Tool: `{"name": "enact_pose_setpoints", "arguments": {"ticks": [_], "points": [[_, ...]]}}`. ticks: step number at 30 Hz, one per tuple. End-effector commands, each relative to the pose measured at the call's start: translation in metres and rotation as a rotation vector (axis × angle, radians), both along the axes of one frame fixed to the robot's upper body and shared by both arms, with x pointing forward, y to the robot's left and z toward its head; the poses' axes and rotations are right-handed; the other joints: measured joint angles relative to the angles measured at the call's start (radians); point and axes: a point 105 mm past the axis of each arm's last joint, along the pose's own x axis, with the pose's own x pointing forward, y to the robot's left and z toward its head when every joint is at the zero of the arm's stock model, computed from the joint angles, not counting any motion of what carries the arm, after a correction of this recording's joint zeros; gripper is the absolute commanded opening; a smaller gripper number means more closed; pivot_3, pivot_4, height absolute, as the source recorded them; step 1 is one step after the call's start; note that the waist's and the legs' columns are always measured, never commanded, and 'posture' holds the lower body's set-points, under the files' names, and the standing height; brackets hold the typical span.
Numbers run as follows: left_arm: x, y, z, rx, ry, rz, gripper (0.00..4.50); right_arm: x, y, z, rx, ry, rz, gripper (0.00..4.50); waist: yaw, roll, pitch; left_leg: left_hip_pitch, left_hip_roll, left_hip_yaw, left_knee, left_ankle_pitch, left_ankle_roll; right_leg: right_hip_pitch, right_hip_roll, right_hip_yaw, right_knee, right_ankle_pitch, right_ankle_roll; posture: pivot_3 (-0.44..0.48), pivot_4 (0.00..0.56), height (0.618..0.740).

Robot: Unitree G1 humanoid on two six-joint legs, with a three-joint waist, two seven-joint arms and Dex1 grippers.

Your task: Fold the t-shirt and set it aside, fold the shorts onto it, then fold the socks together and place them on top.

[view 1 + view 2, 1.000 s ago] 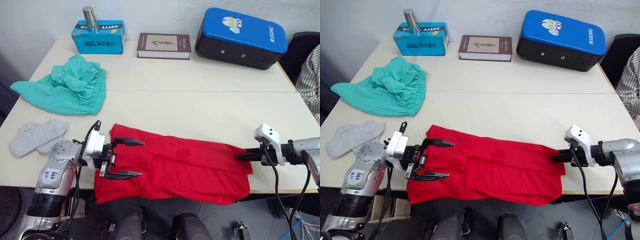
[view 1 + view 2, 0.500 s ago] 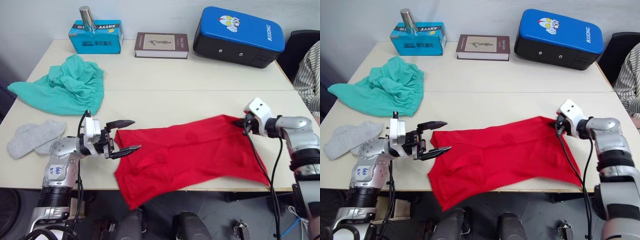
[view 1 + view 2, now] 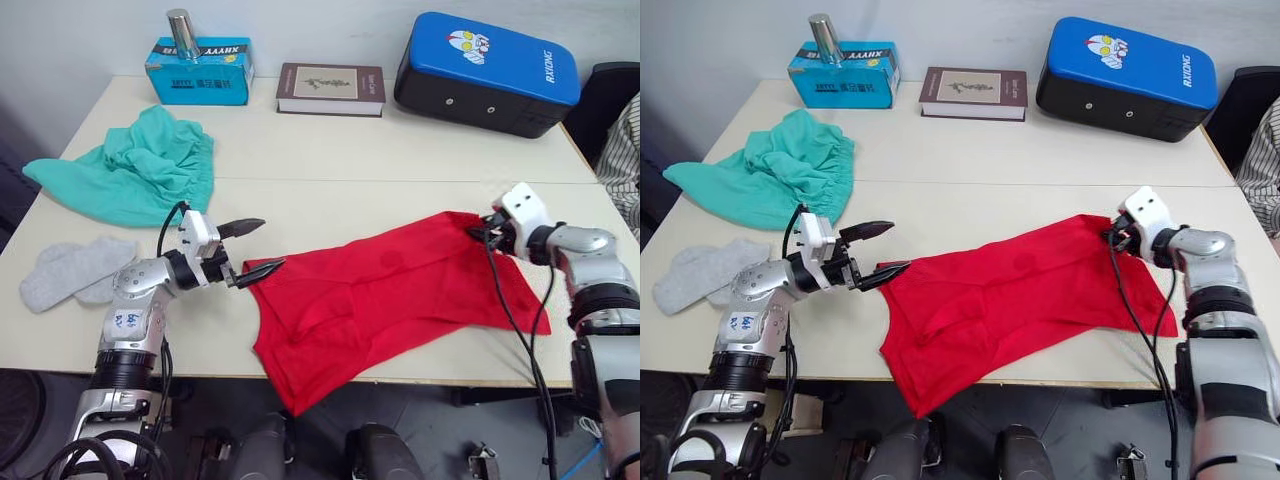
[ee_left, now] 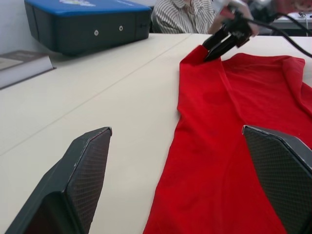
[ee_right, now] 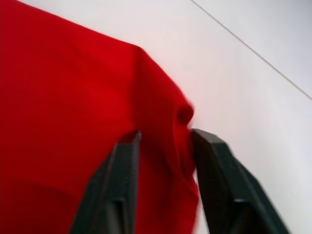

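Observation:
The red t-shirt (image 3: 390,290) lies crumpled and slanted across the table's front half, its lower left corner hanging over the front edge. My right gripper (image 3: 482,229) is opening at the shirt's far right corner, and red cloth is still between its fingers (image 5: 122,185). My left gripper (image 3: 272,243) is open at the shirt's left edge, its lower fingertip above the cloth and nothing held. The teal shorts (image 3: 130,165) lie bunched at the back left. The grey socks (image 3: 75,270) lie near the left front edge.
Along the back of the table (image 3: 350,150) stand a blue tissue box (image 3: 197,72) with a metal cylinder on it, a dark book (image 3: 330,88) and a blue-and-black case (image 3: 487,72). A person's striped sleeve (image 3: 627,150) shows at the right edge.
My right gripper has carried the shirt's right corner farther back on the table, swinging the shirt diagonal. The left gripper stayed open and moved back from the front edge.

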Motion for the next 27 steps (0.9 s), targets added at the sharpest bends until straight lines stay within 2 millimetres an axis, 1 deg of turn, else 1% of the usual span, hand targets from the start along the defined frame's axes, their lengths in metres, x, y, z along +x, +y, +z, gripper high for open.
{"name": "enact_pose_setpoints", "arguments": {"ticks": [1, 3, 5, 7, 11, 14, 16, 19, 22, 24, 27], "points": [[0.001, -0.003, 0.006, 0.040, -0.007, -0.027, 4.50, -0.026, -0.024, 0.020, 0.057, 0.008, 0.010, 3.14, 0.002, 0.000, 0.000, 0.000, 0.000, 0.000, 0.000, 0.000, 0.000, 0.000, 0.000, 0.000, 0.000, 0.000, 0.000, 0.000, 0.150, 0.740], [0.000, -0.003, 0.004, 0.071, 0.005, -0.049, 4.50, -0.046, -0.036, 0.027, 0.124, 0.047, -0.009, 3.83, 0.002, 0.000, 0.000, -0.001, 0.000, -0.001, 0.000, 0.000, 0.000, 0.000, 0.000, -0.002, 0.000, 0.000, 0.000, 0.000, 0.150, 0.740], [0.004, -0.001, 0.000, 0.111, 0.012, -0.053, 4.50, -0.072, -0.041, 0.030, 0.227, 0.118, -0.018, 4.46, 0.006, 0.001, 0.001, -0.002, 0.000, -0.002, 0.000, 0.000, 0.000, 0.000, 0.000, -0.003, 0.000, 0.000, 0.000, 0.000, 0.150, 0.740], [0.008, 0.002, -0.004, 0.147, 0.027, -0.054, 4.50, -0.102, -0.039, 0.031, 0.312, 0.216, -0.026, 4.46, 0.010, 0.002, 0.001, -0.002, 0.000, -0.002, 0.000, 0.000, 0.000, 0.000, 0.001, -0.004, 0.000, 0.000, 0.000, 0.000, 0.150, 0.740], [0.017, 0.001, -0.008, 0.182, 0.054, -0.065, 4.50, -0.150, -0.028, 0.028, 0.510, 0.379, -0.118, 4.46, 0.005, 0.002, 0.001, -0.002, 0.001, -0.001, -0.001, -0.001, 0.000, 0.000, 0.001, -0.004, -0.004, 0.000, 0.000, 0.000, 0.150, 0.740], [0.023, -0.003, -0.008, 0.190, 0.063, -0.080, 4.50, -0.185, -0.019, 0.016, 0.608, 0.502, -0.201, 4.46, 0.005, 0.001, 0.001, -0.003, 0.001, -0.002, -0.002, -0.004, 0.006, 0.000, 0.000, -0.003, -0.006, 0.000, 0.000, 0.000, 0.150, 0.740], [0.026, -0.005, -0.009, 0.196, 0.069, -0.089, 4.50, -0.201, -0.015, 0.005, 0.623, 0.555, -0.254, 4.46, 0.006, 0.001, 0.001, -0.003, 0.001, -0.002, -0.002, -0.005, 0.006, 0.000, 0.000, -0.002, -0.007, 0.000, 0.000, 0.000, 0.150, 0.740], [0.029, -0.009, -0.012, 0.211, 0.076, -0.102, 4.50, -0.214, -0.011, -0.016, 0.599, 0.577, -0.306, 4.46, 0.008, 0.001, 0.001, -0.003, 0.001, -0.002, -0.003, -0.006, 0.006, -0.001, 0.001, -0.001, -0.009, 0.000, 0.000, 0.000, 0.150, 0.740], [0.031, -0.013, -0.014, 0.217, 0.086, -0.119, 4.50, -0.214, -0.003, -0.033, 0.585, 0.563, -0.313, 4.46, 0.008, 0.001, 0.001, -0.004, 0.000, -0.001, -0.004, -0.005, 0.005, -0.001, 0.000, -0.001, -0.009, 0.000, 0.000, 0.000, 0.150, 0.740], [0.033, -0.015, -0.017, 0.221, 0.112, -0.126, 4.50, -0.211, 0.001, -0.040, 0.634, 0.550, -0.337, 4.46, 0.006, 0.001, 0.001, -0.004, 0.000, -0.001, -0.003, -0.004, 0.003, -0.001, 0.001, -0.001, -0.009, 0.000, 0.000, 0.000, 0.150, 0.740], [0.037, -0.016, -0.022, 0.241, 0.155, -0.124, 4.50, -0.203, 0.009, -0.050, 0.767, 0.536, -0.383, 4.46, 0.003, 0.000, 0.001, -0.003, 0.000, -0.001, -0.003, -0.003, 0.001, -0.001, 0.001, 0.000, -0.006, 0.000, 0.000, 0.000, 0.150, 0.740]]}}
